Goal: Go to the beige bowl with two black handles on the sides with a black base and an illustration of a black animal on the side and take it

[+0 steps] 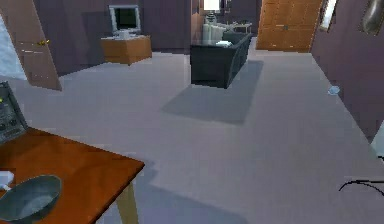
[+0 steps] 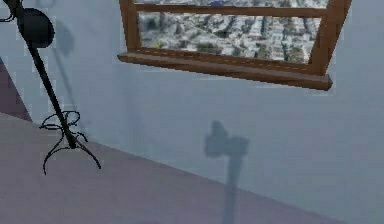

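Wood-framed window [image 2: 235,38], one, one dark sofa [image 1: 220,60], one orange table [image 1: 80,165], jaws' state unclear

Your base faces out over the open floor [image 1: 230,150], with a corner of the tabletop [image 1: 70,165] close at the forward view's lower left. Your arm side faces a pale wall [image 2: 150,110] under a window [image 2: 235,35], with a strip of floor between body and wall.
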Controlling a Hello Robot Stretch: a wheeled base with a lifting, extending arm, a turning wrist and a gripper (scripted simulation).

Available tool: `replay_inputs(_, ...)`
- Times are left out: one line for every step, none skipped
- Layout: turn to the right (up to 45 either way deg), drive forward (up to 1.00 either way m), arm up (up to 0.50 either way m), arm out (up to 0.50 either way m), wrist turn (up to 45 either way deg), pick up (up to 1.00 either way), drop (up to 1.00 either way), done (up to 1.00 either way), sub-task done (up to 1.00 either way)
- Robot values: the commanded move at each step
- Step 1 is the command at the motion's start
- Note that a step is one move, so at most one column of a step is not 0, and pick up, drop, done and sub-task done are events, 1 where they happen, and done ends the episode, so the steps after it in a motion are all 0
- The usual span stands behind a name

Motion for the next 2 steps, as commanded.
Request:
replay_inputs(-45.0, 0.0, 0.0, 0.0, 0.0, 0.0, 0.0, 0.0, 0.0)
replay_inputs(-45.0, 0.0, 0.0, 0.0, 0.0, 0.0, 0.0, 0.0, 0.0)
